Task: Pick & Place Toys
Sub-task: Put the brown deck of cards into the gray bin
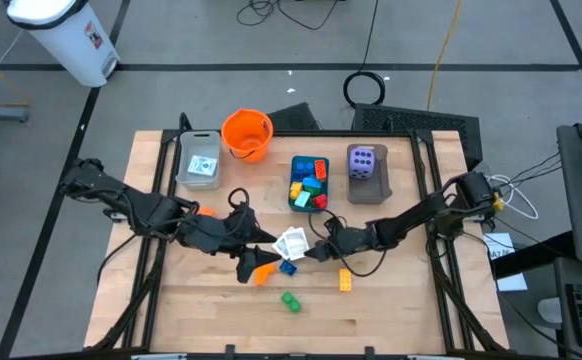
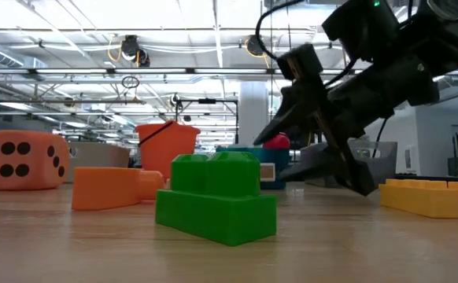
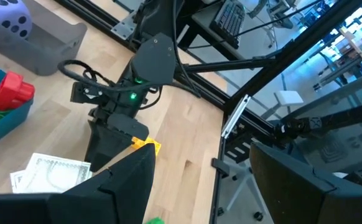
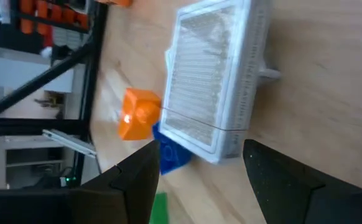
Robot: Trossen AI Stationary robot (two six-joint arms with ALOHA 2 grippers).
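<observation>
A small stack of white printed cards (image 1: pixel 293 242) lies flat on the table's middle. My right gripper (image 4: pixel 199 180) stands open just right of the cards (image 4: pixel 215 87), low over the table, its fingers (image 2: pixel 296 106) one above the other. My left gripper (image 3: pixel 203 186) hangs open above the table, left of the cards, with nothing between its fingers. An orange brick (image 1: pixel 263 268), a blue brick (image 1: pixel 288 266), a yellow brick (image 1: pixel 345 279) and a green brick (image 1: pixel 290 301) lie on the wood nearby. The orange die (image 2: pixel 20 159) sits partly under my left arm.
At the back stand an orange bucket (image 1: pixel 247 135), a grey tray (image 1: pixel 199 160) with a card, a teal tray (image 1: pixel 309 183) of bricks, and a grey tray (image 1: pixel 381 190) holding the purple die (image 1: pixel 366 163). Bare wood lies along the near edge.
</observation>
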